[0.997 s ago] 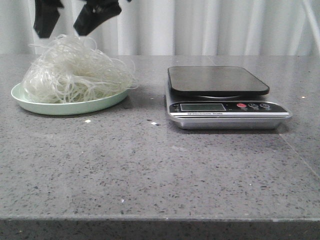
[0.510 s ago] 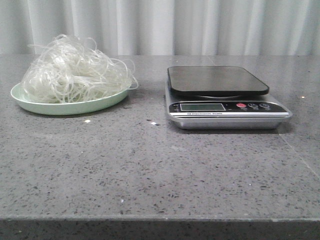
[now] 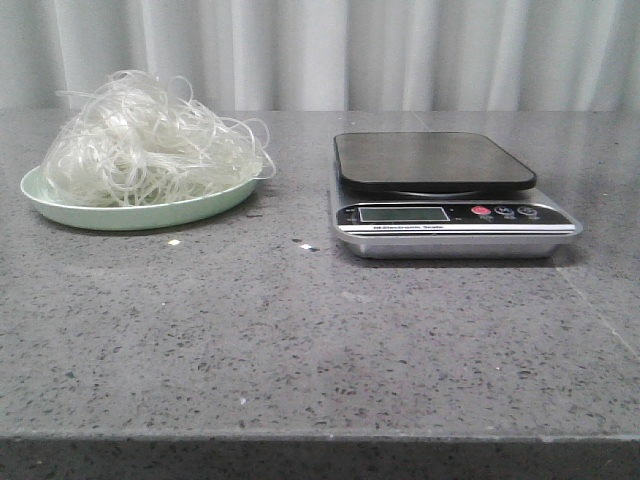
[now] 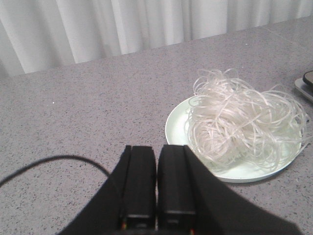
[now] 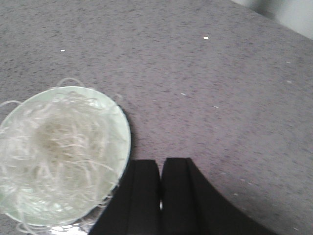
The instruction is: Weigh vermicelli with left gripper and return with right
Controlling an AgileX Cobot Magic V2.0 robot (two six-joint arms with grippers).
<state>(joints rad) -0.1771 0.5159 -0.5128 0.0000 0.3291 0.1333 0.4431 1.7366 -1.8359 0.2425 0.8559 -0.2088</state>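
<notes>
Nearest the front camera lies bare table [image 3: 300,350], with a few pale crumbs near its middle. Behind it sit the scale [image 3: 452,215], its dark platform carrying nothing, and to the left the plate [image 3: 60,208] with the vermicelli [image 3: 150,145] heaped on it, loops hanging over the rim.

No arm shows in the front view. In each wrist view the claw is pressed together and grips nothing: the left claw [image 4: 156,188] is well short of the plate, the right claw [image 5: 160,196] looks down beside it.

With the noodles on the plate and the scale bare, the task looks either complete or not begun. Should another lift be needed, the 2 risks are strands snagging the rim and dragging the light plate, and a thin pinch pulling up only a few loops, shedding more bits onto the table.
</notes>
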